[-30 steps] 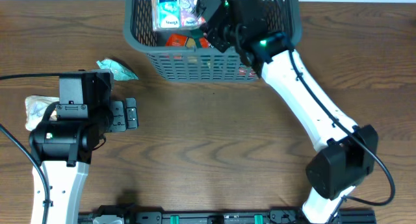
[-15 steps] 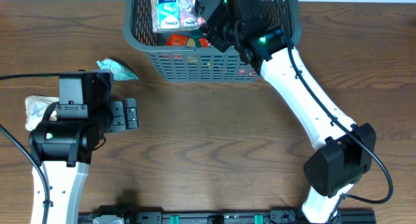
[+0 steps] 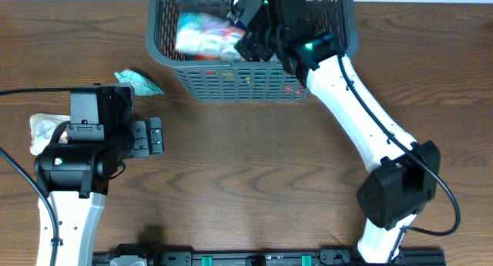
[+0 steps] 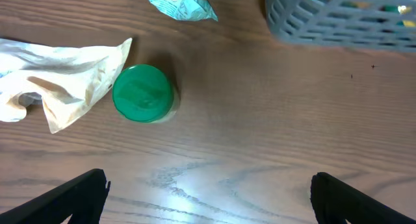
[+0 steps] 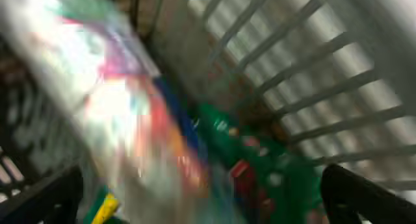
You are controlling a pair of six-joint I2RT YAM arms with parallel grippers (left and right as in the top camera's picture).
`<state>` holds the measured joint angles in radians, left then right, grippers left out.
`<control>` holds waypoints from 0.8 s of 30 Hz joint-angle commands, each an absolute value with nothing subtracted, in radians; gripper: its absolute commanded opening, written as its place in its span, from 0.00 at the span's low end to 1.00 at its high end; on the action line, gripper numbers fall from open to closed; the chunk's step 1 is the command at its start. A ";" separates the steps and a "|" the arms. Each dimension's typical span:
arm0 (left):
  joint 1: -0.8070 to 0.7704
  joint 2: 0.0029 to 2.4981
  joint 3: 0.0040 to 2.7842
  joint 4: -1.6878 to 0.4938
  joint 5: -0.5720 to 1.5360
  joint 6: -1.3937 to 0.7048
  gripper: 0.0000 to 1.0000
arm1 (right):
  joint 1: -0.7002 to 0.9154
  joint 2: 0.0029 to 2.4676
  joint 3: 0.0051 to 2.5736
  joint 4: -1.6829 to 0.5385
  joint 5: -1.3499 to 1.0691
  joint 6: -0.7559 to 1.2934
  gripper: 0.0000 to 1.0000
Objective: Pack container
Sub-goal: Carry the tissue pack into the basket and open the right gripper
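The container, a large dark grey lattice basket, stands at the table's far edge with several packets inside. My right gripper is inside it, jaws wide open. A white-and-pink packet lies blurred just left of it, free of the fingers. In the right wrist view that packet streaks across between the open gripper and a green packet below, with the basket wall behind. My left gripper hangs open and empty over the table at the left.
On the table to the left lie a teal packet, a crumpled cream bag and a green-lidded jar. The basket's corner shows at the upper right of the left wrist view.
My right gripper has opened and let go of the white-and-pink packet, which now blurs lower and further left in the basket. The left arm has not moved.
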<state>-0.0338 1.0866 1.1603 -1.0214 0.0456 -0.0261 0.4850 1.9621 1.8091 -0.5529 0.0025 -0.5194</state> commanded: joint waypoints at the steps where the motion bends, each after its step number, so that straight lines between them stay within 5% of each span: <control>1: -0.029 1.084 1.180 -1.024 0.044 -0.031 0.98 | 0.496 1.984 1.788 -0.564 0.004 -0.532 0.99; 24: -0.029 1.084 1.180 -1.029 0.044 -0.031 0.99 | 0.510 1.810 1.788 -0.727 0.029 -0.491 0.99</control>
<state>-0.0334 1.0866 1.1603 -1.0245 0.0456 -0.0261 0.4889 1.8629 1.7931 -0.7097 0.0452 -0.5198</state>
